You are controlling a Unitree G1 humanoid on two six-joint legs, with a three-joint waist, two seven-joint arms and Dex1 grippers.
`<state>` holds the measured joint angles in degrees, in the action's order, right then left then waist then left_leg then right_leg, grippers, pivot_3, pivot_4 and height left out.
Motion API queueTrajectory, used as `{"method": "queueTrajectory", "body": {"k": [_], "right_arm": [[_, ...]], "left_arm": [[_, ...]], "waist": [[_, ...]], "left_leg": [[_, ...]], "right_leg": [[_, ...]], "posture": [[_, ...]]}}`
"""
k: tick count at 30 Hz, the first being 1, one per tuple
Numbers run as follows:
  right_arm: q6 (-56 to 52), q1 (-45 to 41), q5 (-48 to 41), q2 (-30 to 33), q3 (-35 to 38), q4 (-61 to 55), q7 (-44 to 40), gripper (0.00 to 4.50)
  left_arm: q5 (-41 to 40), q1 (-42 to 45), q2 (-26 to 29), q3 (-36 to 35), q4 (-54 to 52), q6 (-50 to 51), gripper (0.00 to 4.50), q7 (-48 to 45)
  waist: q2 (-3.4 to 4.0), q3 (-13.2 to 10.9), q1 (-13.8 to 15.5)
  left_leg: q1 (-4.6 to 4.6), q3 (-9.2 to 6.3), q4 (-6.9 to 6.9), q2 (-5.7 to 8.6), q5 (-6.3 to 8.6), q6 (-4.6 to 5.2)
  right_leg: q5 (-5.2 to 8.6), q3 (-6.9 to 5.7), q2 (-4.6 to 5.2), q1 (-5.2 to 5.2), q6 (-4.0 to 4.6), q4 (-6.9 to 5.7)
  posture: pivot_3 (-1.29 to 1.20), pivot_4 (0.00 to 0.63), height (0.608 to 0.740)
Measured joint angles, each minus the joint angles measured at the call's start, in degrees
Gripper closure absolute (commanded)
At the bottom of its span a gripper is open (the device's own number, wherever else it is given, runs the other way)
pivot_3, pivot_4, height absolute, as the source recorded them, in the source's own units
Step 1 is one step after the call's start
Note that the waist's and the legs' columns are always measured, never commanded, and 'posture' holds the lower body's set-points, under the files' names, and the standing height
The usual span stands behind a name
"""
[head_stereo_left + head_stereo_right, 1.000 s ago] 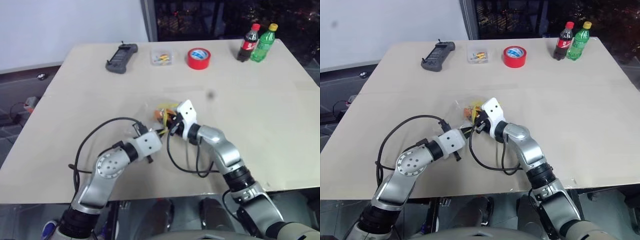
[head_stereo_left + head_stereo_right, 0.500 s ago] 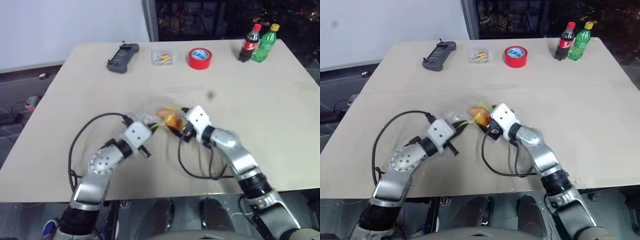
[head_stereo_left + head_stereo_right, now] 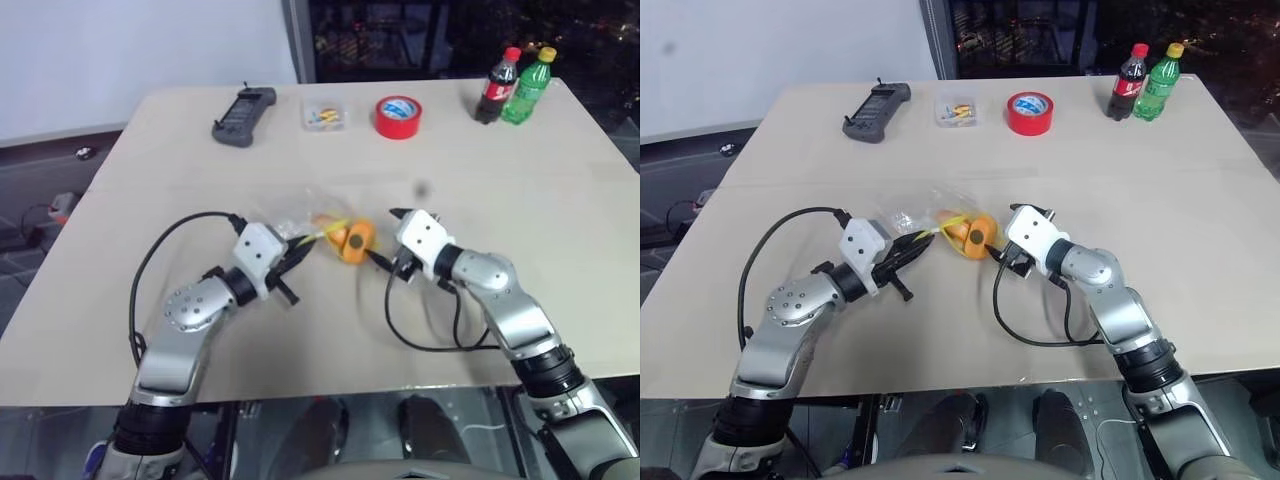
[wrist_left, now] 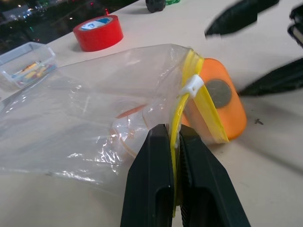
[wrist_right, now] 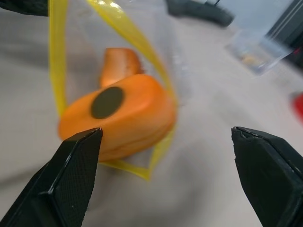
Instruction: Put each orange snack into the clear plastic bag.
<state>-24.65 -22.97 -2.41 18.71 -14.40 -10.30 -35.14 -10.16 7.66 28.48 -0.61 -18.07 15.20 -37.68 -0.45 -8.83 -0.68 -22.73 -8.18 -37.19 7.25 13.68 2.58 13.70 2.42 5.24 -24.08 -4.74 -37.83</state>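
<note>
Your left pincer (image 4: 174, 142) is closed on the yellow seal strip of the crinkly clear plastic bag (image 4: 102, 111) and holds the mouth of the bag up from the beige tabletop (image 3: 520, 190). Your right pincer (image 5: 165, 161) stands wide open and holds nothing. It is just beside the bag mouth, on the robot's right of it, and its fingertips point toward the mouth.

One oval orange snack (image 3: 353, 240) sits in the mouth itself, half in and half out, with the yellow strip looped around it. From the right pincer it lies off to the left, in front of the left fingertip. Its long axis runs across the mouth, I judge, not into the bag. The right arm is the free one and the nearer one for a push, so the coming move is probably to press this snack deeper so it does not roll out.

The right wrist view shows a second orange snack (image 5: 118, 64) deeper inside the bag, behind the first one. The head views show it too, through the crinkled plastic. The left wrist view shows well how the strip is pinched between the two black fingers (image 4: 150, 189), and also the red tape roll (image 4: 98, 32) far behind.
</note>
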Motion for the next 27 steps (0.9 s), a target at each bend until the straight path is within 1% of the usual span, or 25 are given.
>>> {"method": "queueTrajectory", "body": {"k": [1, 3, 6, 8, 12, 19, 20, 21, 22, 23, 25, 26, 27], "right_arm": [[-2.24, 0.45, -1.59, -0.43, 0.47, -1.14, -0.43, 0.05], [-12.03, 2.57, -8.72, -2.79, 2.13, -6.16, -1.22, 0.05], [-20.00, 3.22, -13.77, -5.48, 3.93, -8.33, -0.12, 0.05], [-24.70, 3.24, -16.06, -7.82, 5.19, -8.64, 2.08, 0.05], [-27.40, 2.45, -17.08, -10.69, 5.95, -5.80, 5.62, 0.05], [-26.02, -0.69, -16.25, -13.36, 6.44, 0.90, 9.57, 0.05], [-25.58, -1.13, -16.25, -13.94, 6.44, 1.53, 9.93, 0.58], [-25.25, -1.16, -16.25, -14.16, 6.43, 1.72, 10.13, 0.82], [-25.06, -1.16, -16.25, -14.32, 6.42, 1.90, 10.34, 1.30], [-24.96, -1.16, -16.25, -14.43, 6.42, 2.01, 10.50, 1.93], [-24.80, -1.16, -16.28, -14.47, 6.40, 2.07, 10.53, 2.81], [-24.73, -1.16, -16.30, -14.47, 6.40, 2.07, 10.52, 3.02], [-24.71, -1.17, -16.37, -14.39, 6.38, 2.03, 10.49, 3.51]], "left_arm": [[0.04, -0.08, 0.06, -0.01, 0.04, -0.10, 4.50, 0.05], [0.41, -0.90, 0.19, 0.01, 0.13, -0.54, 4.50, 0.33], [0.76, -1.32, 0.18, 0.11, 0.18, -0.78, 4.50, 0.61], [1.12, -1.98, 0.18, 0.16, 0.18, -1.06, 4.50, 0.77], [1.64, -2.39, 0.16, 0.41, 0.16, -1.46, 4.50, 1.31], [2.08, -3.75, 0.08, 0.74, -0.28, -1.63, 4.50, 1.94], [2.14, -4.03, 0.07, 0.75, -0.57, -1.80, 4.50, 2.00], [2.16, -4.21, 0.07, 0.75, -0.67, -1.88, 4.50, 2.07], [2.19, -4.49, 0.07, 0.75, -0.83, -1.90, 4.50, 2.34], [2.22, -4.76, 0.05, 0.75, -0.95, -1.90, 4.50, 2.52], [2.36, -5.33, 0.06, 0.75, -1.16, -2.04, 4.50, 2.83], [2.52, -5.75, 0.06, 0.77, -1.28, -2.21, 4.50, 2.91], [3.22, -6.30, 0.14, 0.78, -1.31, -2.89, 4.50, 3.01]], "waist": [[0.00, 0.00, 0.01], [0.00, 0.00, 0.03], [0.00, 0.00, -0.02], [0.01, 0.00, -0.05], [0.01, 0.00, -0.03], [0.02, 0.00, -0.12], [0.02, 0.00, -0.19], [0.02, 0.00, -0.18], [0.02, 0.00, -0.16], [0.02, 0.00, -0.16], [0.02, 0.00, -0.14], [0.02, 0.00, -0.16], [0.02, 0.00, -0.16]], "left_leg": [[0.00, 0.00, 0.00, 0.00, 0.00, 0.01], [0.00, -0.02, 0.02, 0.00, 0.02, 0.01], [0.00, -0.02, 0.02, 0.00, 0.03, 0.02], [0.03, -0.02, 0.02, 0.00, 0.04, 0.03], [0.02, -0.01, 0.02, 0.00, 0.03, 0.02], [0.02, -0.02, 0.04, 0.01, 0.02, -0.01], [0.02, -0.01, 0.04, 0.01, 0.02, -0.01], [0.02, -0.01, 0.04, 0.01, 0.02, -0.01], [0.02, -0.01, 0.04, 0.00, 0.02, -0.01], [0.02, -0.01, 0.04, 0.01, 0.02, -0.01], [0.02, -0.01, 0.04, 0.01, 0.02, -0.01], [0.02, -0.01, 0.04, 0.01, 0.02, -0.01], [0.02, -0.01, 0.04, 0.01, 0.02, -0.01]], "right_leg": [[0.00, 0.00, 0.00, 0.01, 0.00, 0.02], [0.00, 0.00, 0.01, 0.02, 0.00, 0.06], [0.00, -0.01, 0.01, 0.02, 0.00, 0.04], [0.00, -0.01, 0.00, 0.02, 0.00, 0.01], [0.00, -0.02, 0.00, 0.01, 0.00, 0.00], [0.00, -0.02, -0.01, -0.01, 0.00, 0.00], [0.00, -0.01, -0.01, 0.00, 0.00, 0.00], [0.00, -0.01, -0.01, 0.00, 0.00, 0.00], [0.00, -0.01, -0.01, 0.00, 0.00, 0.01], [0.00, -0.01, -0.01, 0.00, 0.00, 0.01], [0.00, -0.01, -0.01, 0.00, 0.00, 0.01], [0.00, -0.01, -0.01, 0.00, 0.00, 0.01], [0.00, -0.01, -0.01, 0.00, 0.00, 0.01]], "posture": [[0.00, 0.150, 0.740], [0.00, 0.150, 0.740], [0.00, 0.150, 0.740], [0.00, 0.150, 0.740], [0.00, 0.150, 0.740], [0.00, 0.150, 0.740], [0.00, 0.150, 0.740], [0.00, 0.150, 0.740], [0.00, 0.150, 0.740], [0.00, 0.150, 0.740], [0.00, 0.150, 0.740], [0.00, 0.150, 0.740], [0.00, 0.150, 0.740]]}}
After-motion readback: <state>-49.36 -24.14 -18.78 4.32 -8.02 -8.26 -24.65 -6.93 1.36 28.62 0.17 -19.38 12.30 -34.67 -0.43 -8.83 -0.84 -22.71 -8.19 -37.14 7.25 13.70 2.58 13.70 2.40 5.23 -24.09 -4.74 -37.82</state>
